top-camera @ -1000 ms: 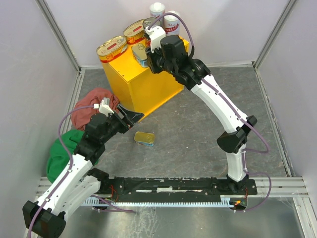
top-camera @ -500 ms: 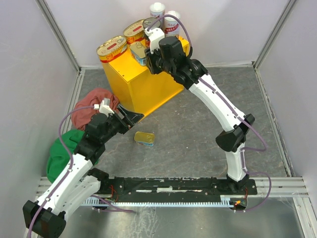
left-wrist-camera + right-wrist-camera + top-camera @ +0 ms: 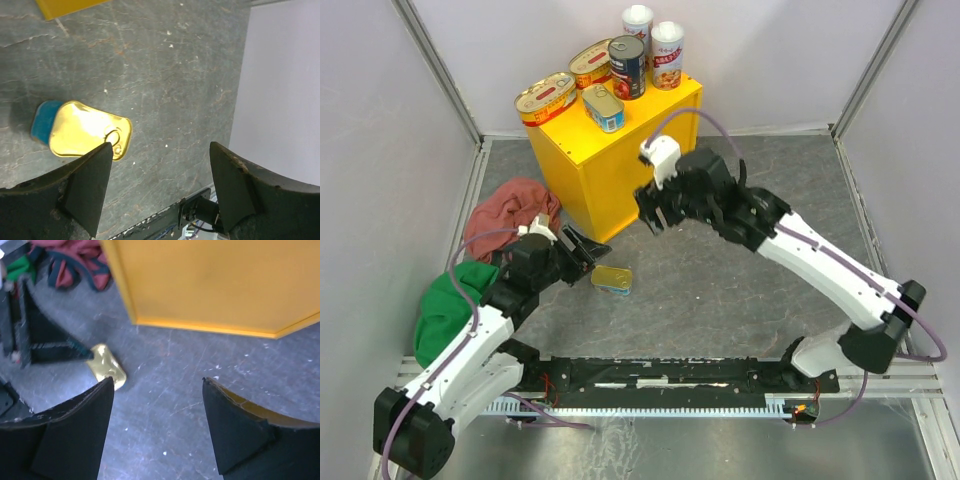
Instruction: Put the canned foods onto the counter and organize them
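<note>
Closing now would probably go badly for the left gripper point(image 3: 160, 155). The flat rectangular gold tin with a blue side point(image 3: 85, 135) lies on the grey stone-patterned floor point(image 3: 165, 75), off to one side of the gap. Its pull-tab corner sits under one finger rather than between the two, so the jaws could clip that corner and skid the slick tin away, or shut on nothing. The tin is also low and flat (little wall to pinch), so a shallow descent may scrape over the lid.

A second worry is the route to the bright yellow box-shaped counter point(image 3: 620, 170). The right gripper point(image 3: 655, 208) hangs close to its near face, and the two arms could meet there. The top is crowded with six cans point(image 3: 626, 65), and one of them, the small rectangular blue-sided tin point(image 3: 603, 107), sits near the front edge, easy to knock.

The left arm reaches forward and low with its wrist pitched down, jaws spread and empty just beside the floor tin. The right arm stretches across leftward, its gripper tilted toward the floor, fingers wide apart and holding nothing.
</note>
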{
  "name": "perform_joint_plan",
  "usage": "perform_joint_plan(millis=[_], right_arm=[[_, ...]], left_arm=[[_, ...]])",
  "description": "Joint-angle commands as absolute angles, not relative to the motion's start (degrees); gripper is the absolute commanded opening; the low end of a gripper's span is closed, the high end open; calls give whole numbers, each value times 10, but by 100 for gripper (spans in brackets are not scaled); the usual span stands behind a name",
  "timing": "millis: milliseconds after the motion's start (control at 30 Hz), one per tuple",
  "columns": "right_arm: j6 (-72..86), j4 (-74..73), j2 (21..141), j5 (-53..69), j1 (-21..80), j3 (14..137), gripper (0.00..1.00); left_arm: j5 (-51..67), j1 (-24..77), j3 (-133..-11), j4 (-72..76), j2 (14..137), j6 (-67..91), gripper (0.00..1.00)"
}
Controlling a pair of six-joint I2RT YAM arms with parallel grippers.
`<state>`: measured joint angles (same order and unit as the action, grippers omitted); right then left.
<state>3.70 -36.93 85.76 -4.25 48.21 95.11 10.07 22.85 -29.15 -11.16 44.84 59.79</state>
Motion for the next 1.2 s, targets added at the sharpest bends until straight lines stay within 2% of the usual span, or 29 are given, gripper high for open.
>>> perform_joint_plan(millis=[0, 200, 367, 1167], right_arm=[[47, -323, 793, -30, 523, 835, 80], [67, -212, 764, -19, 557, 665, 87], [65, -152, 792, 1, 565, 612, 91], [36, -27, 932, 8, 597, 580, 91]], left_arm=[[81, 226, -266, -106, 446, 661, 84], [65, 224, -231, -100, 423, 708, 84], [56, 224, -208, -116, 391, 741, 84], [51, 223, -117, -216, 224, 874, 84]])
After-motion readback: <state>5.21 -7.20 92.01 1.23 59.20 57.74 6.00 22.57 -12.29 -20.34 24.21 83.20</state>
